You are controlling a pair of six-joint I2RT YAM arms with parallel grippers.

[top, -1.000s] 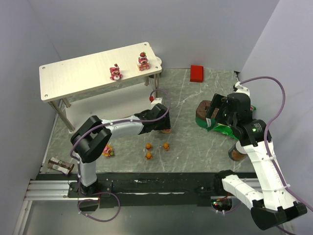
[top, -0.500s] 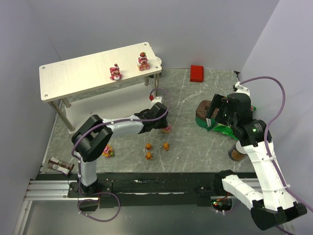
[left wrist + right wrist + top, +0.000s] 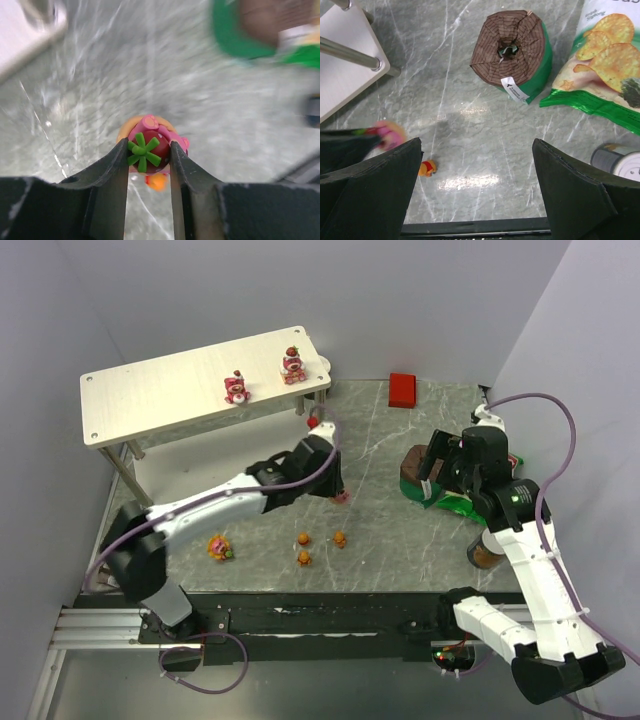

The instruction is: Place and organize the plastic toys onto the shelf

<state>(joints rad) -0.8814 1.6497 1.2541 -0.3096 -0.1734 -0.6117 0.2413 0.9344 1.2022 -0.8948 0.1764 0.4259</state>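
Back-left of the left gripper (image 3: 148, 150), clamped on a strawberry bear (image 3: 152, 131), stands the shelf (image 3: 180, 390) (right arm (image 3: 520, 530) farther).

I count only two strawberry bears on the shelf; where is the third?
The third strawberry bear is clamped in the left gripper, mid-table in the top view, between the shelf's right end and the small orange bears.
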